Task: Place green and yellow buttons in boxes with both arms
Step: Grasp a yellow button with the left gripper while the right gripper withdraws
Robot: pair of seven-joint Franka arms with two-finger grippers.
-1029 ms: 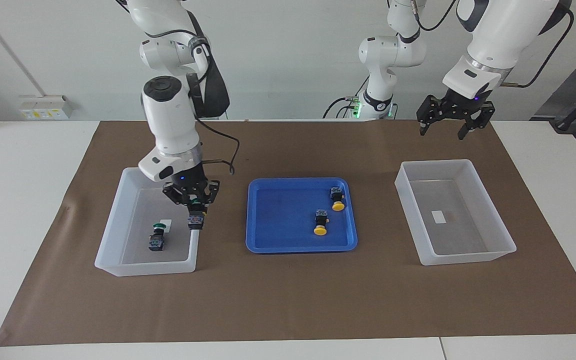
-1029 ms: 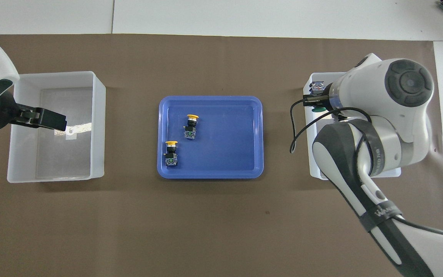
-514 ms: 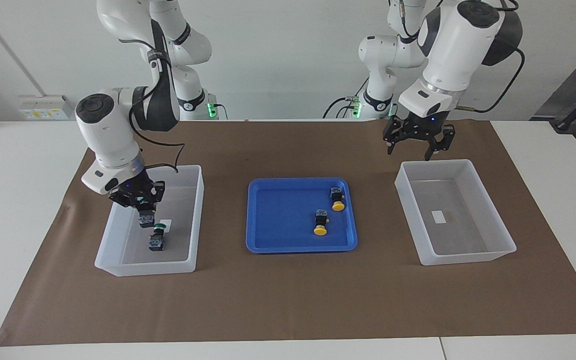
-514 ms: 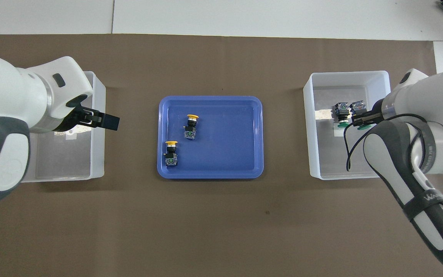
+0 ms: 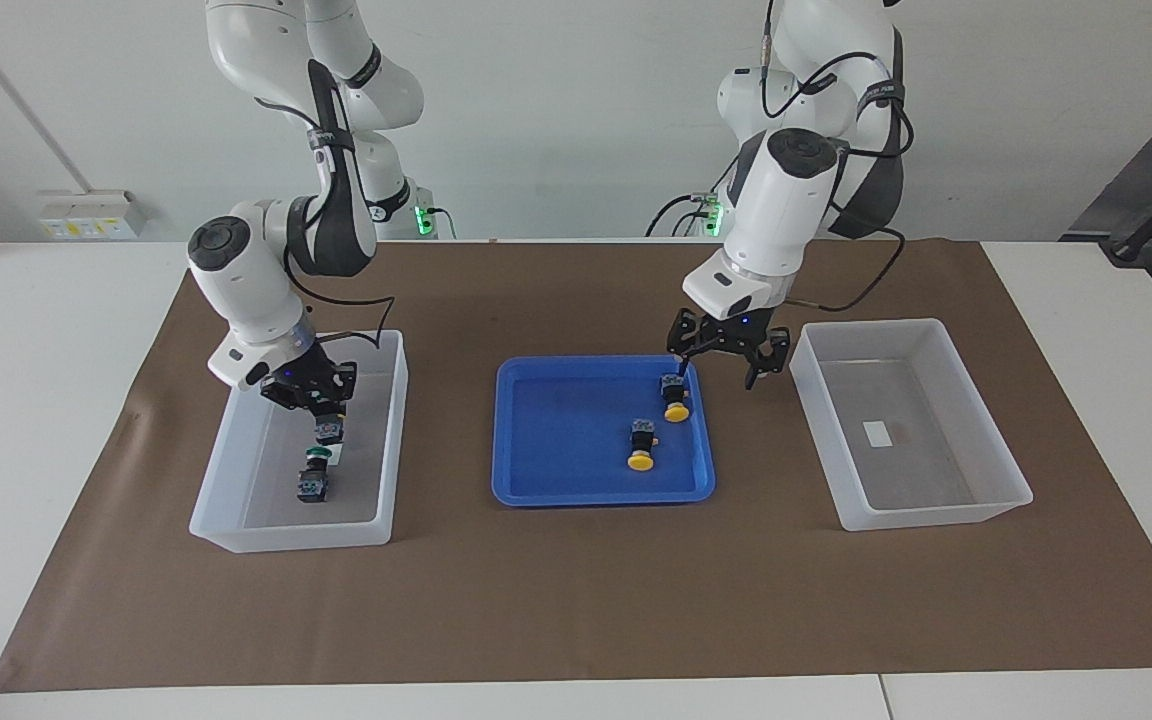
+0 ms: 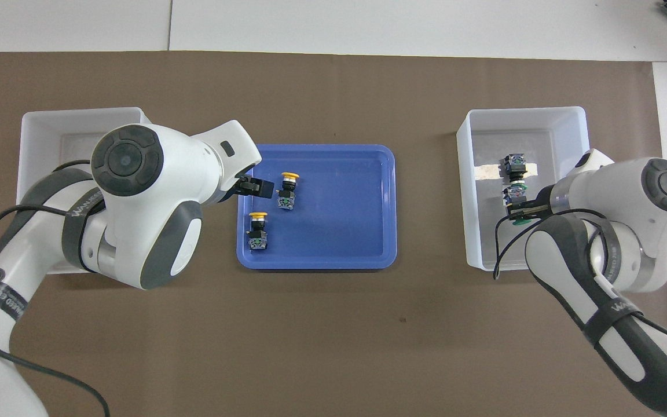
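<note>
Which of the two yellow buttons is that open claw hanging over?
The yellow button farther from the robots in the blue tray. The left gripper hangs open above it; the other yellow button lies nearer them.

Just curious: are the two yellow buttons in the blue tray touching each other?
Apart. The overhead view shows bare tray between one yellow button and the other.
</note>
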